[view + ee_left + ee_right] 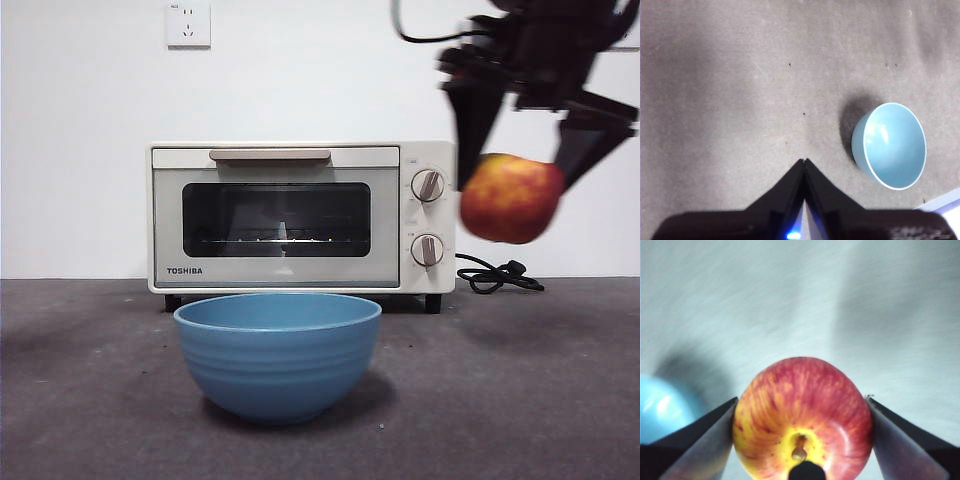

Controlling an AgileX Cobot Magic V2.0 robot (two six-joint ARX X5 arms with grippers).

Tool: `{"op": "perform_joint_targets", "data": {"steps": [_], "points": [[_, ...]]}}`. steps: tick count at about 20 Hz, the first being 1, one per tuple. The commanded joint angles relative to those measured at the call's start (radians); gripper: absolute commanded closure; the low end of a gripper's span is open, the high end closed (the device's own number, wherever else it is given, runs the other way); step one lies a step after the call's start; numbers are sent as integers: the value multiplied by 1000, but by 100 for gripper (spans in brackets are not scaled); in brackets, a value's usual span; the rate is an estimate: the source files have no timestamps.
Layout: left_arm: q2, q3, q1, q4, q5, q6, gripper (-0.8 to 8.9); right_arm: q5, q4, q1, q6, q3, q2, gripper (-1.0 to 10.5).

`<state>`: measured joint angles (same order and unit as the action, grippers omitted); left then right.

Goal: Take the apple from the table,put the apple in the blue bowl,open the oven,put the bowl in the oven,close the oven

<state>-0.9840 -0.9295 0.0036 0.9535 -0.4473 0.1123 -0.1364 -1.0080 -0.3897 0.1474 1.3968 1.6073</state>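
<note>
Right gripper (802, 440) jaws pinching apple (511, 198) aloft beside oven (300, 215); left gripper (804, 161) jaws pressed together.

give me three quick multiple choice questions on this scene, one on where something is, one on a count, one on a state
1. Where is the apple?
A in the bowl
B in the air, held by the right gripper
C on the oven

2. How many knobs does the oven have?
A one
B two
C four

3. The oven door is
A shut
B wide open
C taken off

Answers: 1 B, the jaws clamp it off the table, beside the oven. 2 B, two round knobs sit one above the other. 3 A, the glass door stands flush in its frame.
</note>
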Motion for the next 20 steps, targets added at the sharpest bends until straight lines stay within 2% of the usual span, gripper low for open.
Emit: {"op": "perform_joint_targets", "data": {"steps": [1, 3, 7, 10, 12, 20], "points": [[-1, -2, -3, -11, 2, -13, 817, -6, 16, -113, 55, -4, 7, 946], [-1, -2, -3, -13, 2, -13, 817, -6, 52, -211, 91, -4, 8, 946], [-1, -2, -3, -12, 2, -13, 817, 3, 127, -369, 116, -4, 10, 946], [-1, -2, -3, -11, 2, -13, 817, 86, 145, -455, 116, -4, 19, 946], [-1, -2, -3, -8, 2, -13, 817, 130, 142, -494, 120, -5, 30, 946], [-1, -2, -3, -6, 2, -20, 817, 129, 157, -540, 123, -5, 115, 946]]}}
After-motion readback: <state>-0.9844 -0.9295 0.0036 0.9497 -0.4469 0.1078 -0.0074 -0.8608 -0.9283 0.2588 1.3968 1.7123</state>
